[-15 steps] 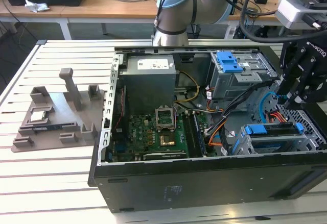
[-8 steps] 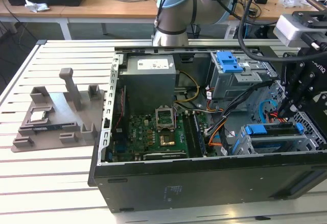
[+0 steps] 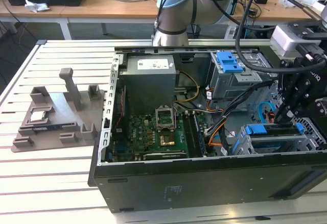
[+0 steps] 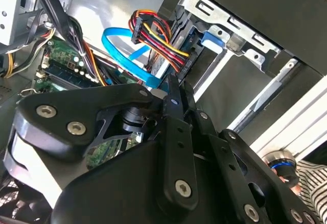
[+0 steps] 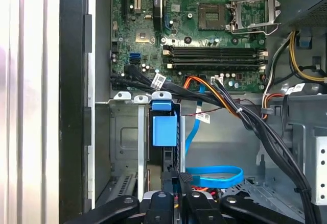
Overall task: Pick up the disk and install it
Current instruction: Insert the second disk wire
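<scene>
Shows an open case (image 3: 204,183) lying on the white slatted worktop (image 3: 51,183), with the arm (image 3: 179,4) reaching over it from the far side. Places the disk (image 3: 263,130) on edge in the drive cage (image 3: 245,145) at the exterior view's right, low in the case, blue frame uppermost. Finds the claw (image 3: 280,119) directly over that cage, closed, fingers (image 4: 173,132) drawn together in the second wrist view with nothing clearly between them. Puts its tips at or just above the end of the disk farther from the case's middle; cannot tell whether touching.

In the first wrist view, looks past the claw (image 5: 176,180) to the disk's blue tab (image 5: 164,129) seated between the cage's metal walls (image 5: 122,132). Shows a flat blue cable (image 5: 214,175) looping just beside the claw, and the motherboard (image 5: 214,30) beyond.

Leaves a grey tray (image 3: 56,117) on the worktop at the exterior view's left, right beside the case, holding a small square chip (image 3: 38,115).
</scene>
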Controlling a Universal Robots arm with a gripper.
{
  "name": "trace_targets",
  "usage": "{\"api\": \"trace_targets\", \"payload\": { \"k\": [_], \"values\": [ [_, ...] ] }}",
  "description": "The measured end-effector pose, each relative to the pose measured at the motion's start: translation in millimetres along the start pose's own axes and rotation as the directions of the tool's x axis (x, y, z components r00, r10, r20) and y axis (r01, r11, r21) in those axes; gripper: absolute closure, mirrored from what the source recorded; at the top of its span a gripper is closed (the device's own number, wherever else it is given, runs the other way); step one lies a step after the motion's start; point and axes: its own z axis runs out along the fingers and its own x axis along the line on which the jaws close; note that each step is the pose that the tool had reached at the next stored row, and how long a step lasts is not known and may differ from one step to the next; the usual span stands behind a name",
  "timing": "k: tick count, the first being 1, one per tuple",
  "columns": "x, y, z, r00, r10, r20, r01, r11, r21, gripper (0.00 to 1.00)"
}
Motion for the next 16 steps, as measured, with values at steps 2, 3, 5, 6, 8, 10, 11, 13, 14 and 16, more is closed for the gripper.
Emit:
{"api": "trace_targets", "payload": {
  "k": [2,3,5,6,8,10,11,13,14,16],
  "values": [
    [0.0,-0.9,1.0,1.0,0.0,-0.0002,0.0,1.0,0.0,0.84],
    [0.0,-1.6,1.6,1.0,0.0,0.0,0.0,1.0,0.0,0.84],
    [0.3,-1.8,3.0,1.0,0.0,-0.0003,0.0,1.0,-0.0001,0.84],
    [0.6,-1.9,3.6,1.0,0.0,-0.0003,0.0,1.0,-0.0001,0.84],
    [1.0,-1.9,5.2,1.0,0.0,-0.0001,0.0,1.0,-0.0001,0.84],
    [1.3,-2.0,6.4,1.0,0.0,-0.0004,0.0,1.0,-0.0001,0.84],
    [1.5,-2.0,6.8,1.0,0.0,-0.0004,0.0,1.0,-0.0001,0.84],
    [1.7,-2.0,7.6,1.0,0.0,-0.0007,0.0,1.0,0.0,0.84],
    [1.9,-2.0,8.0,1.0,0.0,-0.0008,0.0,1.0,0.0,0.84],
    [2.0,-1.4,8.8,1.0,0.0,-0.0005,0.0,1.0,0.0001,0.84]
  ]
}}
